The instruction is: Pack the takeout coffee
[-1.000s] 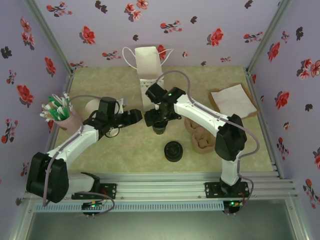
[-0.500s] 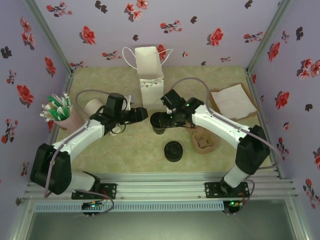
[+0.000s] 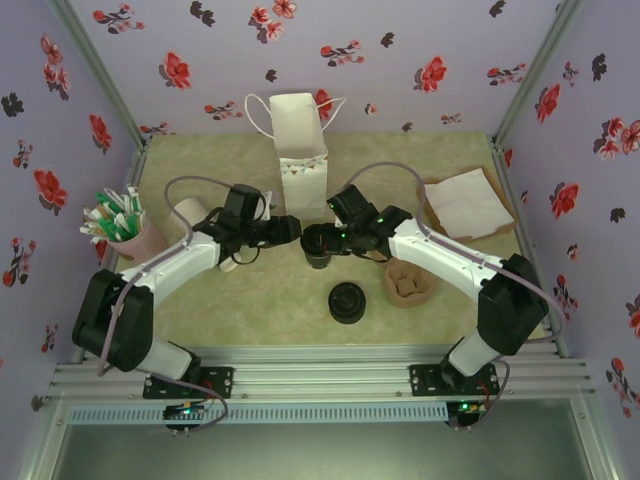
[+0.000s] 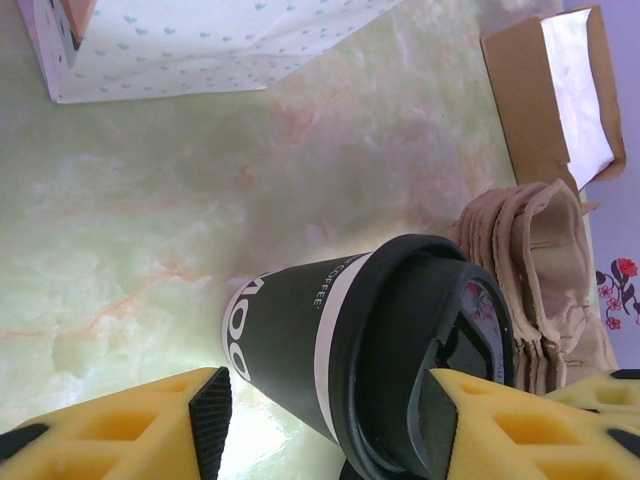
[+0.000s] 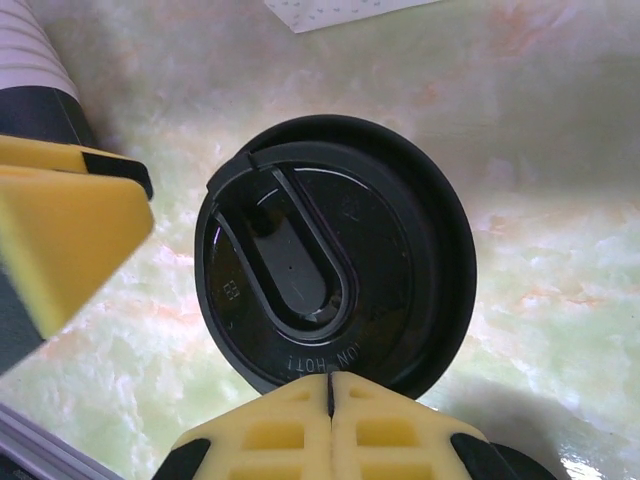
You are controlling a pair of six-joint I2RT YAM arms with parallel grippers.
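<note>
Glossy plastic lid, matt paper cup, smooth marbled tabletop

Lab test booth: floral walls

I see the takeout coffee standing upright on the pale green marbled table, near its middle, just in front of the white paper bag and apart from it. In the left wrist view the cup has a dark side with white lettering, the word COFFEE among it, and a pale band under the rim. Its round black lid is seated on top, with a raised oval sip tab and embossed lettering.
</note>
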